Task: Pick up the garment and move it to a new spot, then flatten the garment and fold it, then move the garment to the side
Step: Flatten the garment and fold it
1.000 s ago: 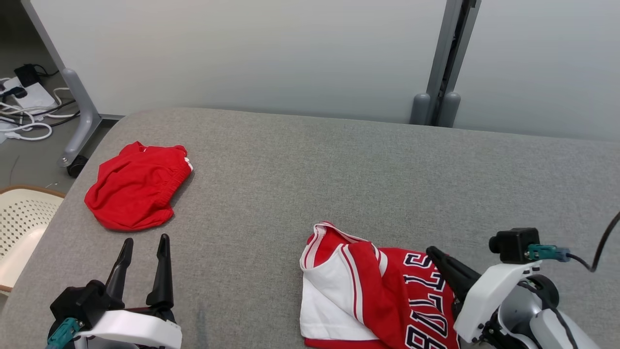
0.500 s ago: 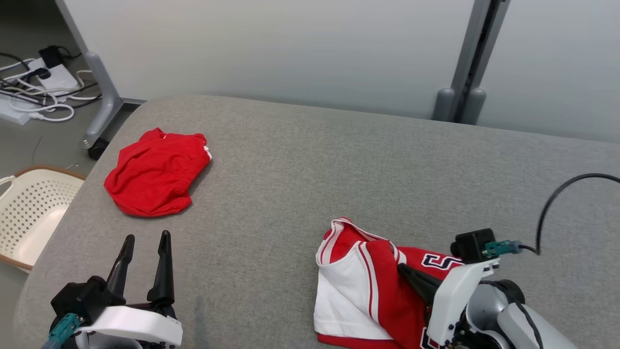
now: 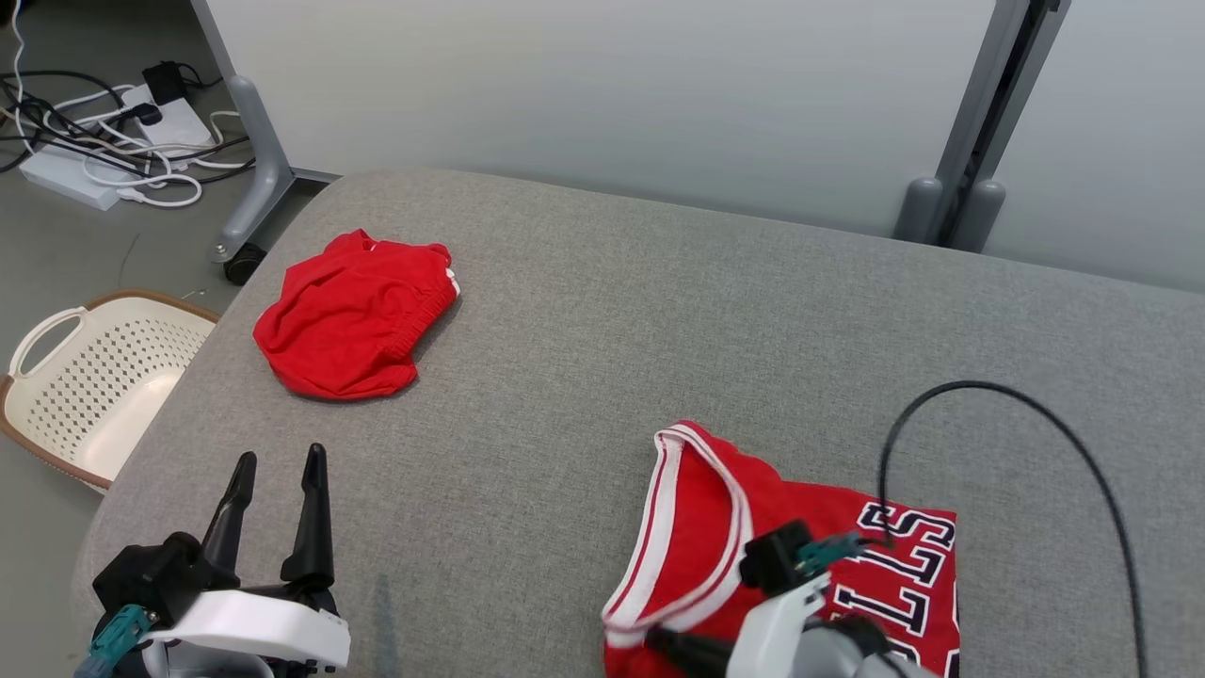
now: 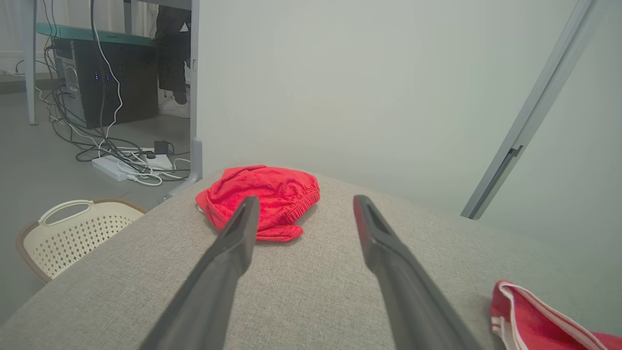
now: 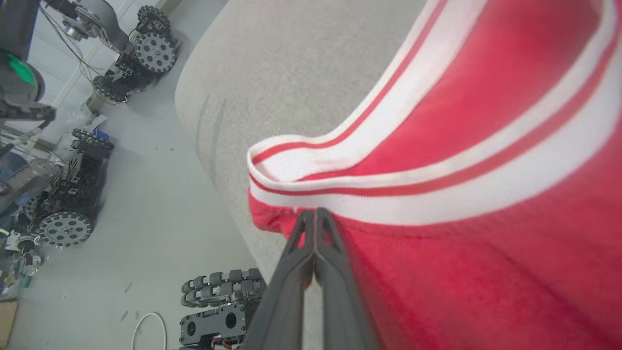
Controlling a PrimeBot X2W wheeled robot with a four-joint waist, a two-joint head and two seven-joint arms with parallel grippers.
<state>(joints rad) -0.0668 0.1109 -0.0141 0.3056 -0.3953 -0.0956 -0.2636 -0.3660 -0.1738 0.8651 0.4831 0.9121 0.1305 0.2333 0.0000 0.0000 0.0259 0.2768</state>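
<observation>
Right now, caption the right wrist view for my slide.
Right gripper, shut, tips at the striped trim of a red jersey near the edge of the grey cushion.

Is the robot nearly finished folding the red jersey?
Not yet. The red shorts lie bundled at the left, maybe already done. The right gripper, shut, is at the striped trim of the jersey, which lies fairly flat. Folding and moving it aside remain. The left gripper is open.
</observation>
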